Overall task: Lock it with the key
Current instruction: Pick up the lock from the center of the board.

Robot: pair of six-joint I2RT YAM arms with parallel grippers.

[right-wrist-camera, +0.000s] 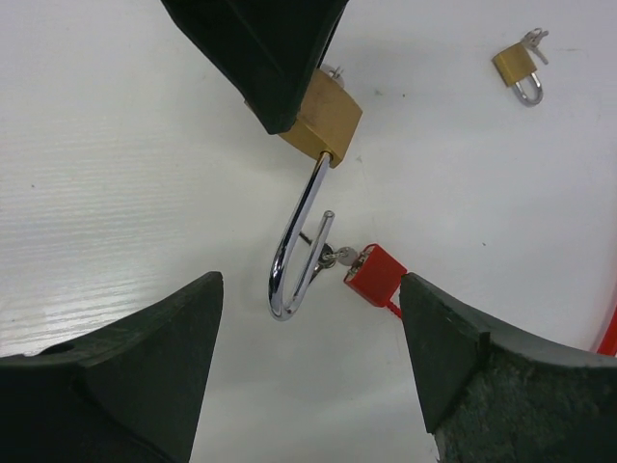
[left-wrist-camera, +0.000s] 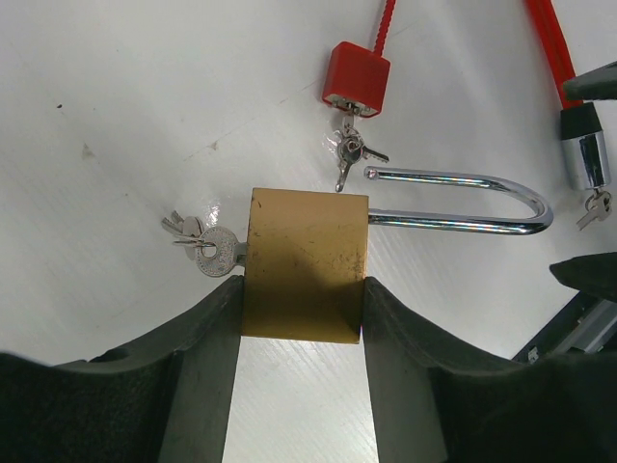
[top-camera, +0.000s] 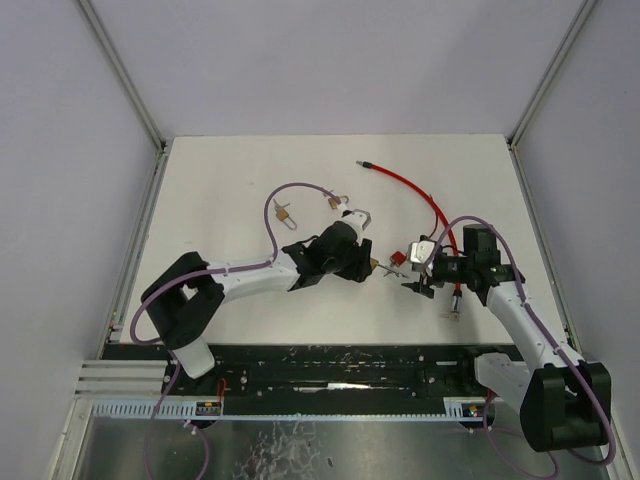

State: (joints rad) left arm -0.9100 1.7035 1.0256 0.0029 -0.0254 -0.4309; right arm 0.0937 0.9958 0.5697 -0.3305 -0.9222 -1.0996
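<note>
Brass padlock point(left-wrist-camera: 307, 251) sits clamped by its shackle end and its keyhole end between the fingers of the left gripper point(left-wrist-camera: 304, 289), held above the white worktop point(top-camera: 240, 160) near its middle. In the left wrist view its steel shackle point(left-wrist-camera: 482, 203) points to 3 o'clock. One leg enters the body, while the other ends free just off the body's corner, so the lock stands open. A bunch of keys point(left-wrist-camera: 205, 249) juts from the opposite face at 9 o'clock, one key head right against the brass.

At 12 o'clock from the body in that view lies a red cable lock head point(left-wrist-camera: 355, 77) with its own small keys point(left-wrist-camera: 352, 149) hanging toward the shackle. Its red cable point(top-camera: 410, 188) runs off toward 12 o'clock across the worktop in the top view.

The right gripper point(right-wrist-camera: 308, 289) faces the left one from 3 o'clock in the top view. Its fingers are spread wide, one to each side of the shackle's bend, and touch nothing. In the right wrist view the shackle bend hangs between them, with the red head just beside it at 3 o'clock.

Two small brass padlocks point(top-camera: 283, 213) point(top-camera: 335, 201) lie at 10 to 11 o'clock from the left gripper, well apart from the held lock.
</note>
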